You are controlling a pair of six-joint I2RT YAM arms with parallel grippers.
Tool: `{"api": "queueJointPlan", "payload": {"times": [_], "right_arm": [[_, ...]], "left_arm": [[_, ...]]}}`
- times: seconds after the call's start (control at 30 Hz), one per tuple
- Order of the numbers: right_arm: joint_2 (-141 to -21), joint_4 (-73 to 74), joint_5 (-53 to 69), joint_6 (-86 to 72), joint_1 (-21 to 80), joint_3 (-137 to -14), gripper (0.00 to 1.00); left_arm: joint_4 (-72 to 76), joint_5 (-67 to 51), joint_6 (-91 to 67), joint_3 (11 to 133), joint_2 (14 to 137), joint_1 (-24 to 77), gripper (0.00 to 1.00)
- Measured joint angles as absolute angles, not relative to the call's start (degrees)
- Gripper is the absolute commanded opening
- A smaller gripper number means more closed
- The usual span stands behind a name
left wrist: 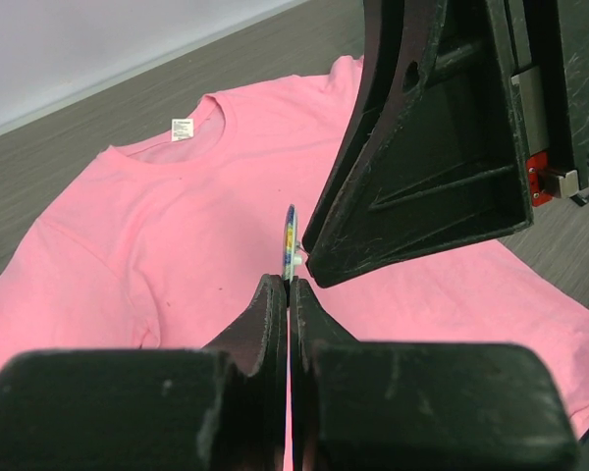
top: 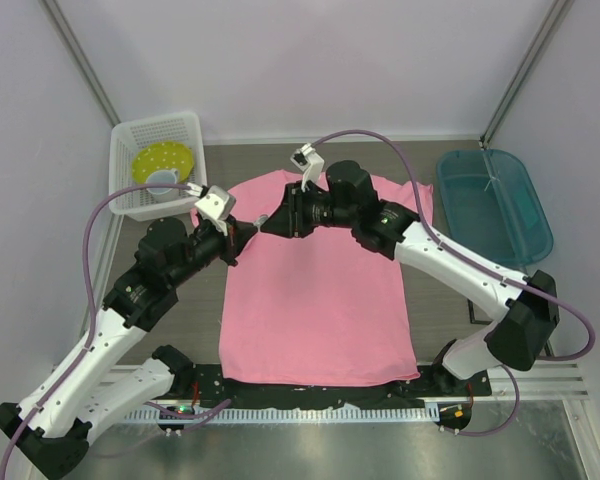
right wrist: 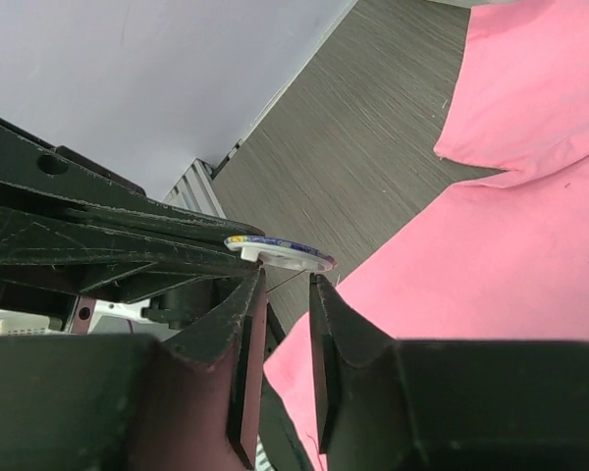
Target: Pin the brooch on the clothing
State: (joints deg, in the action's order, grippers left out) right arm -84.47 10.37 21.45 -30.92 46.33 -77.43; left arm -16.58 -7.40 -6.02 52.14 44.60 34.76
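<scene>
Nearest the overhead camera are the two arm bases at the table's near edge, and from there both arms reach inward and meet over the upper part of the pink T-shirt [top: 320, 300], which lies flat on the grey table [top: 250, 160] with its collar at the far side. The left tool [top: 246, 232] and the right tool [top: 267, 222] point at each other tip to tip on the view's left side of the shirt's chest; the brooch is just a small pale spot between them from up here. A white basket [top: 120, 165] holding a yellow-green dotted plate [top: 170, 157] stands off the shirt's far left corner, and a teal tub [top: 495, 210] stands to the right, close beside the cloth. In the left wrist view the left tool's fingers [left wrist: 265, 314] are pressed together with the brooch [left wrist: 290, 240] pinched between their tips – it stands edge-on, a thin disc sticking up above them, in the air over the shirt. One dark finger of the right tool comes in from the upper right, its tip just beside the disc. The white label [left wrist: 182, 128] shows inside the collar beyond. In the right wrist view the right tool's own fingers [right wrist: 240, 324] stand apart with a narrow gap – nothing is seen clamped between them. The brooch sits just above that gap, dark rim up and whitish back down, held at the tip of the left tool's fingers coming in from the left.
</scene>
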Motion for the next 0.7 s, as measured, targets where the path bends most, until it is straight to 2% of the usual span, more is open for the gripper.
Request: {"api": "queueJointPlan", "payload": {"times": [0.57, 0.7], "right_arm": [[-82.85, 12.1, 23.27, -25.71, 46.13, -76.86, 0.08], [-82.48, 12.71, 23.09, -24.67, 46.06, -76.84, 0.01]], "left_arm": [[-16.58, -10.33, -7.7, 52.14, 44.6, 34.63, 0.0], [-16.53, -10.76, -8.54, 52.14, 44.6, 34.37, 0.0]]}}
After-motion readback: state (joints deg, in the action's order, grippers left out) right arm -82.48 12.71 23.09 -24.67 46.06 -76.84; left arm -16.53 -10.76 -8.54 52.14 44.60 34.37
